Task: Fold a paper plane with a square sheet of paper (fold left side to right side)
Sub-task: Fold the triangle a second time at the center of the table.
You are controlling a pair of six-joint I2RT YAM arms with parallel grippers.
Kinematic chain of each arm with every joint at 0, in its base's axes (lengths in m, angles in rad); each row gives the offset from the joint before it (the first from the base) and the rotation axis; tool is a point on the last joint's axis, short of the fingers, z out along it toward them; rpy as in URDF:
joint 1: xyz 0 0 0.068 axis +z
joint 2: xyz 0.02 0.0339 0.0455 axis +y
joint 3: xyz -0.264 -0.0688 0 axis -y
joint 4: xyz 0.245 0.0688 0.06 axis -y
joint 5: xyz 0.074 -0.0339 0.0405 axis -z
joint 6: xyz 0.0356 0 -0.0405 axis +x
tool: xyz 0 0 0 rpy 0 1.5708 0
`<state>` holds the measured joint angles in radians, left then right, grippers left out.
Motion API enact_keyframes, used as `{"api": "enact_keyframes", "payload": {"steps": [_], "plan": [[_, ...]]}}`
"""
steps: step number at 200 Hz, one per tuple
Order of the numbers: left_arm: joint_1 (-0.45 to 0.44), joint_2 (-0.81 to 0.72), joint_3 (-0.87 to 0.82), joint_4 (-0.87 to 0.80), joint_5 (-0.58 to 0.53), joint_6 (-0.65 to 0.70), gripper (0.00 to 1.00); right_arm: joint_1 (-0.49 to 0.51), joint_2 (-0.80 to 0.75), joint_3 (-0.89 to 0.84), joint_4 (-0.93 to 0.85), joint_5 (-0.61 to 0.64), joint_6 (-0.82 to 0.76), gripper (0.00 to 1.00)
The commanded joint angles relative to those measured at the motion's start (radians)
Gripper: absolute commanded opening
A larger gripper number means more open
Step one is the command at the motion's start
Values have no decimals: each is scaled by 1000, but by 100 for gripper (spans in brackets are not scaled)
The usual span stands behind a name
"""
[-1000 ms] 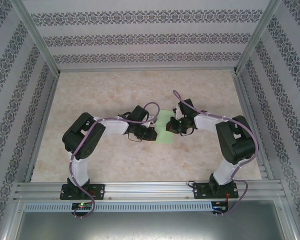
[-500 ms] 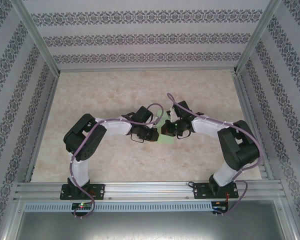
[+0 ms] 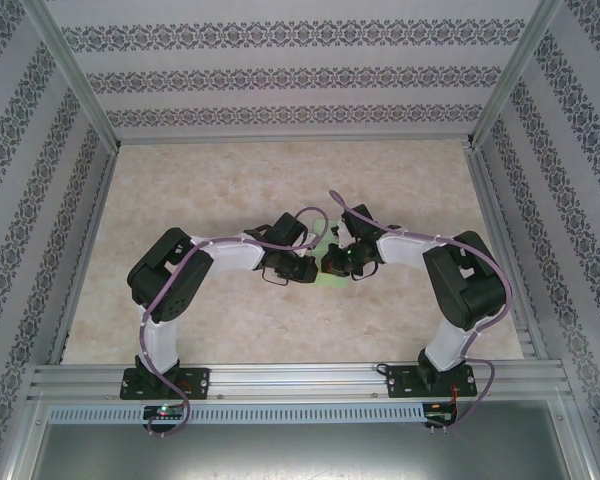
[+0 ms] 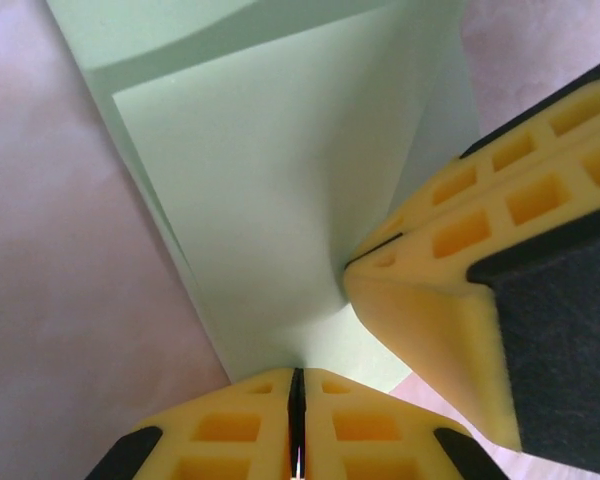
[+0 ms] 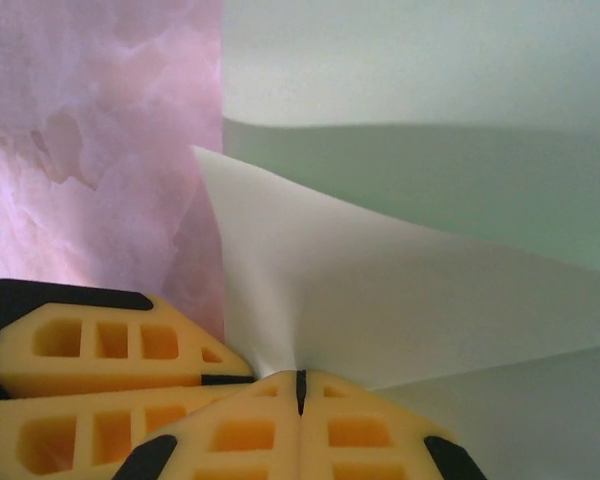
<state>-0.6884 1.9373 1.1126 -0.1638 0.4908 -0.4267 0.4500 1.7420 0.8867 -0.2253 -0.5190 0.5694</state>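
Left gripper (image 4: 296, 415) has its yellow lattice fingers pressed flat together, and the near edge of the thin, plain light green square sheet of paper (image 4: 280, 200) runs straight into the seam between them, so I judge it clamped on that edge. Right gripper (image 5: 300, 395) is closed the same way on a pale flap of the same sheet (image 5: 430, 290), which fans up and away from its fingertips.

From above, the two grippers meet nearly tip to tip, left (image 3: 302, 268) and right (image 3: 336, 262), with slivers of green paper (image 3: 326, 279) showing between and just below them on the marbled beige tabletop (image 3: 230, 180). In the left wrist view the right gripper's tip (image 4: 370, 265) sits just to the right of the left fingers, touching or nearly touching the paper. In the right wrist view the left gripper (image 5: 220, 375) lies just to the left of the right fingers.

Ahead of each hand the sheet is lifted and bowed, one layer arching over another, with no sharp crease visible.

This looks like the middle of the left-over-right fold: the layer is raised but not laid down. Next calls for carrying the held edge across until it lines up with the opposite edge, lowering it flat, then pressing along the bend. The risk is skewed edges.
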Motion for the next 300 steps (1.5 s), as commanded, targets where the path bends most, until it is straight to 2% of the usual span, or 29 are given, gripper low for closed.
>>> {"api": "enact_keyframes", "payload": {"steps": [1, 117, 300], "plan": [[-15, 42, -24, -130, -103, 27, 12, 10, 23, 33, -24, 29, -28, 0], [-16, 58, -15, -164, -126, 32, 12, -17, 50, 57, -130, 92, -109, 0], [-15, 69, -8, -174, -128, 36, 12, -204, 81, 131, -245, 113, -213, 0]]}}
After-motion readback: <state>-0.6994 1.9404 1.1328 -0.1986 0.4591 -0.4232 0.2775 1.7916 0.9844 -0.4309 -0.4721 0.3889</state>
